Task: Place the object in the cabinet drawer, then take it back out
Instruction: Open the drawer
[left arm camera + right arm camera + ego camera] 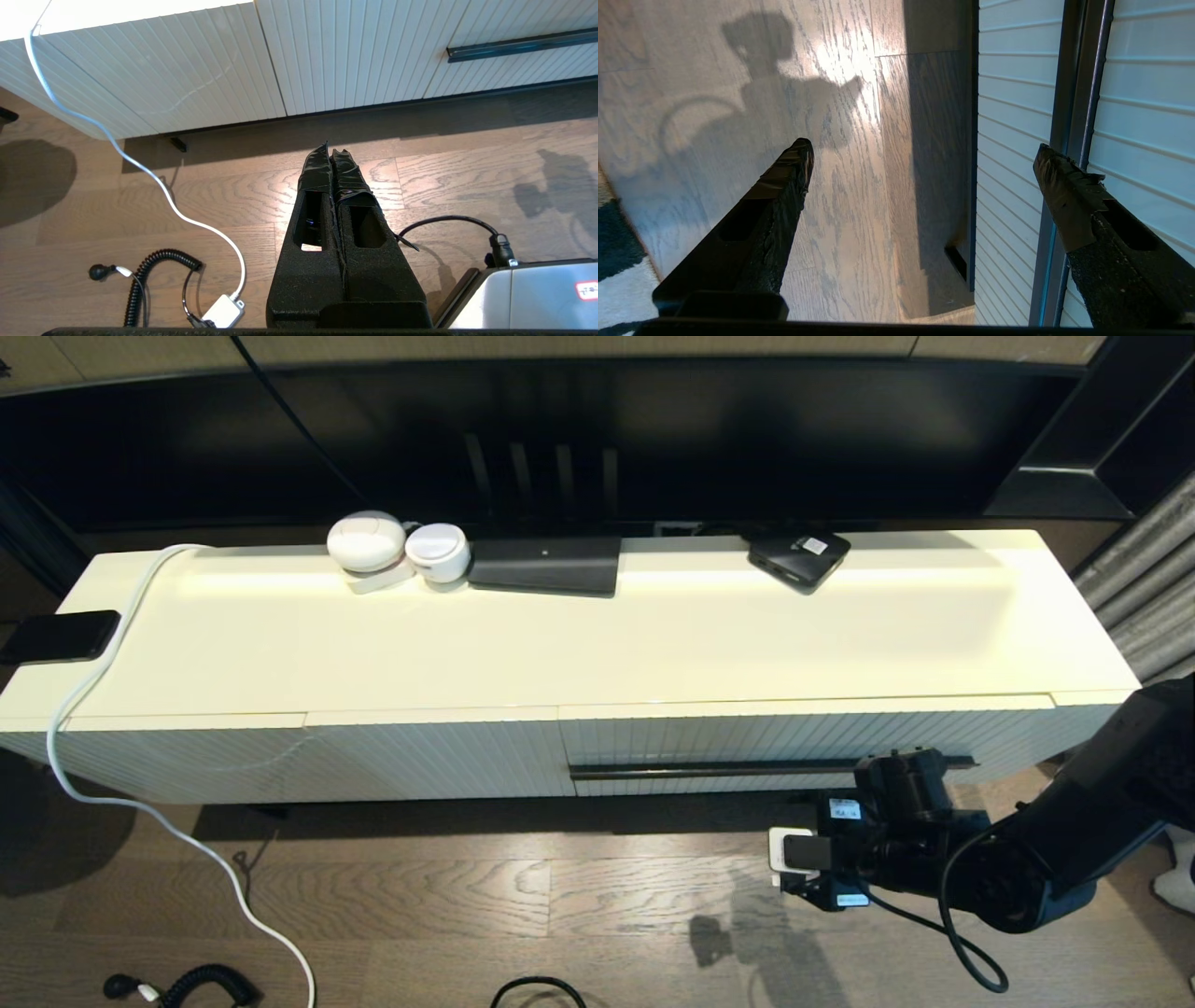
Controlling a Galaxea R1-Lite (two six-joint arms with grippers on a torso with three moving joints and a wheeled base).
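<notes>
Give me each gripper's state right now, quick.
Left gripper: shut, empty, parked over the wooden floor.
Right gripper: open, empty, by the long thin black bar handle of the white ribbed cabinet drawer.

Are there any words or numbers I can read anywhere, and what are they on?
No text can be read.
White label on the black box on the cabinet top: too small to read.
White stickers on the right arm's wrist: print too blurred to read.
Red-edged sticker on the grey robot part in the left wrist view: marks too blurred to read.
</notes>
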